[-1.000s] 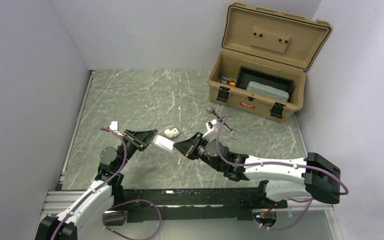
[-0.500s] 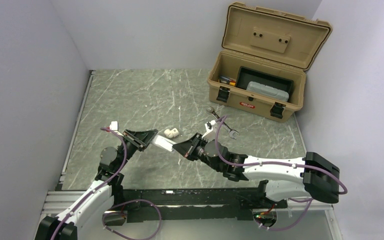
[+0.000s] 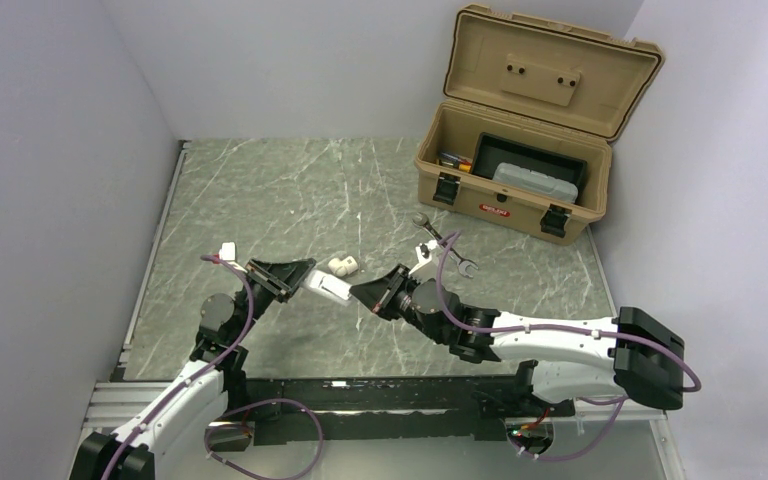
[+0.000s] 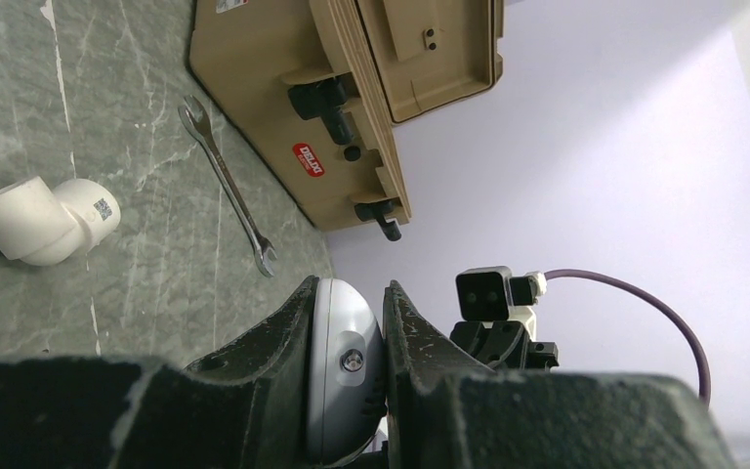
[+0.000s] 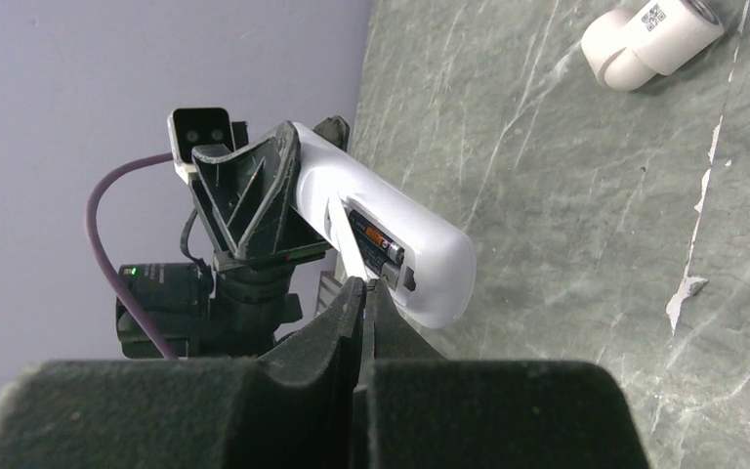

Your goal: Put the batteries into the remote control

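Showing only from the right wrist, batteries (image 5: 376,246) fill the remote control (image 5: 439,259).

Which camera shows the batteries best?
The right wrist view: the batteries lie in the remote control's open compartment. The top view shows only the white remote; the left wrist view only its rounded end.

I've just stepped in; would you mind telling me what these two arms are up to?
The left gripper holds the remote control above the table, jaws clamped on its sides, with its back turned toward the right arm. The battery compartment is open and the batteries sit inside it. The right gripper is at the compartment's edge, jaws closed on what looks like the thin white cover, so closing it up seems to be the step left.
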